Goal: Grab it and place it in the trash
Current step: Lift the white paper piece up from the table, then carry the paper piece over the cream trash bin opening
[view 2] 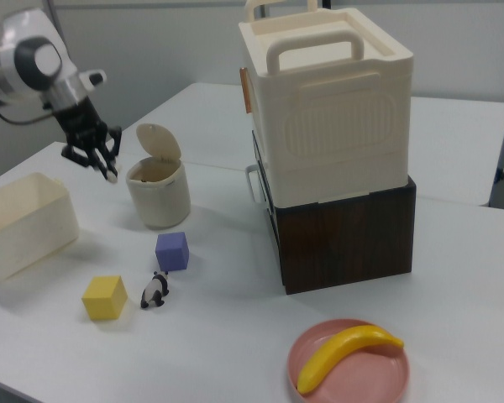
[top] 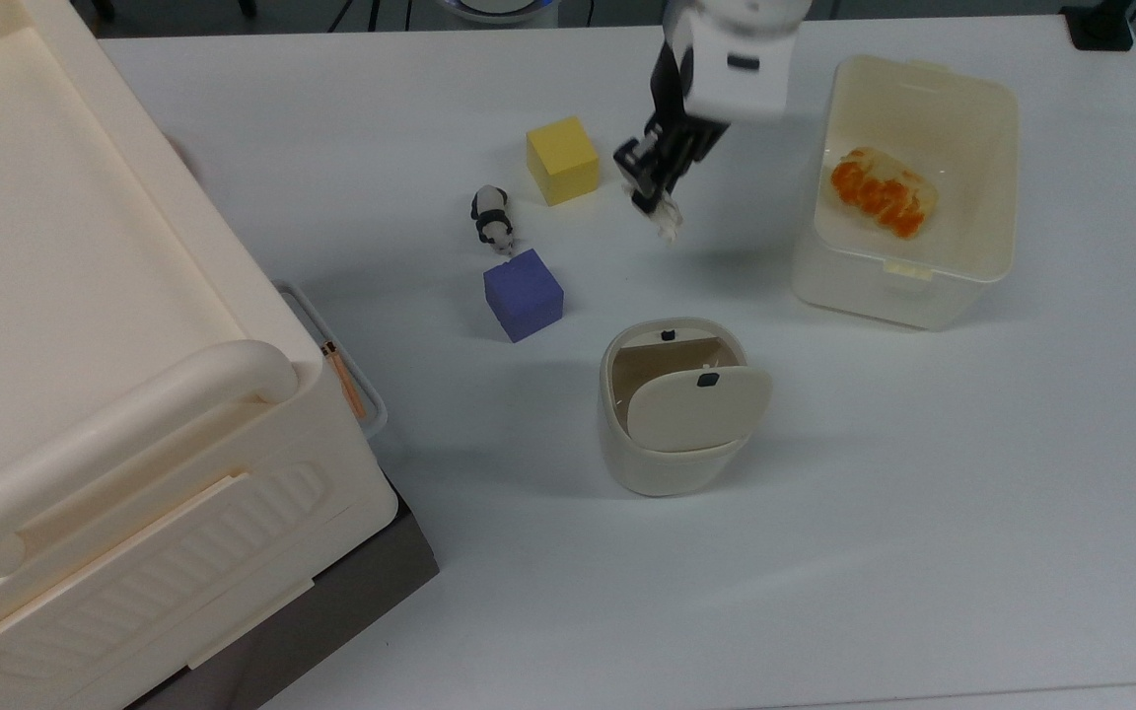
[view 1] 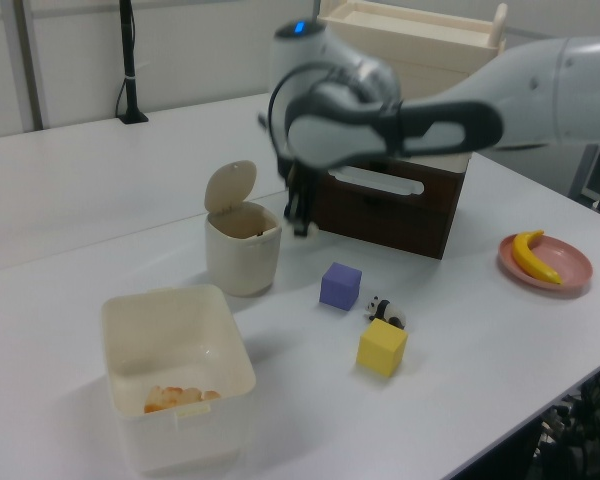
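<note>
The small crumpled white paper wad (top: 667, 226) hangs in the air, pinched at the tips of my gripper (top: 651, 202), which is shut on it. In the left view the gripper (view 1: 299, 224) is raised beside and above the trash (view 1: 242, 262), just to the left view's right of it. The trash (top: 662, 463) is a round cream bin with its flap lid tilted open. In the right view the gripper (view 2: 107, 170) and the wad (view 2: 112, 177) hover to the right view's left of the trash (view 2: 160, 206), near rim height.
A yellow cube (top: 562, 160), a purple cube (top: 523, 294) and a panda figurine (top: 492, 219) lie near the gripper. A rectangular cream tub (top: 884, 296) holds orange food. A large cream box (top: 85, 345) sits on a dark crate. A banana (view 2: 344, 351) rests on a pink plate.
</note>
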